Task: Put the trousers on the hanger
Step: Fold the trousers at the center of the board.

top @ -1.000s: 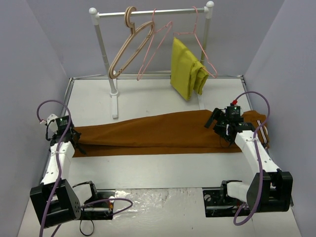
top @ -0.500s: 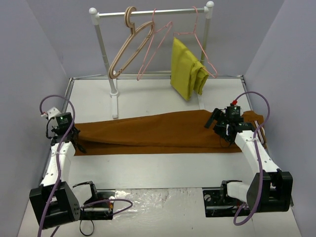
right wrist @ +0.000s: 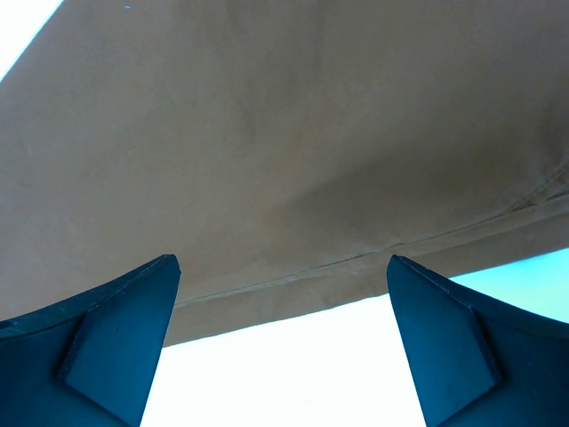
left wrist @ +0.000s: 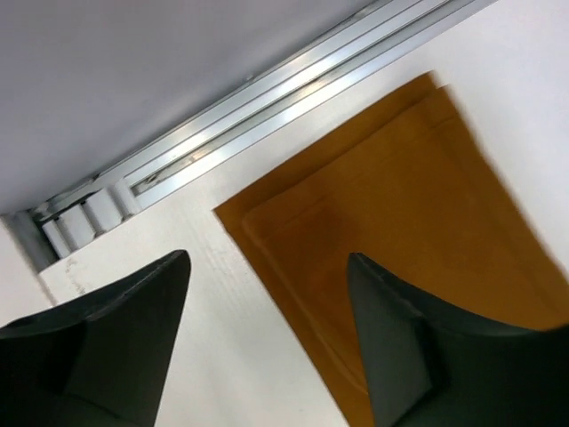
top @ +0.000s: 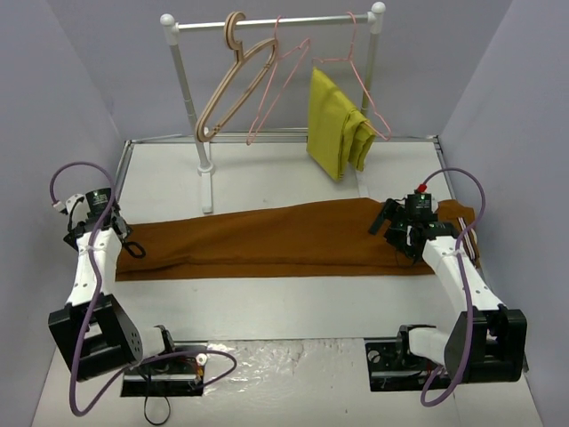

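The trousers (top: pixel 267 240) lie flat and full length across the table (top: pixel 267 311), one end at the left arm and the other under the right, well apart from the empty pink wire hanger (top: pixel 277 84) on the rail (top: pixel 276 21) at the back. The left gripper (left wrist: pixel 267 267) hangs just above the hem corner with its fingers spread and nothing between them. The right gripper (right wrist: pixel 283 262) is likewise wide open over the cloth near a seam, holding nothing. The cloth looks soft and limp, and probably light but long, so it should sag and trail from any single pinch. It likely handles best taken at two spread points, or folded at mid-length to drape over the hanger's bar. The thin wire hanger will probably swing when touched — steadying it seems wise.
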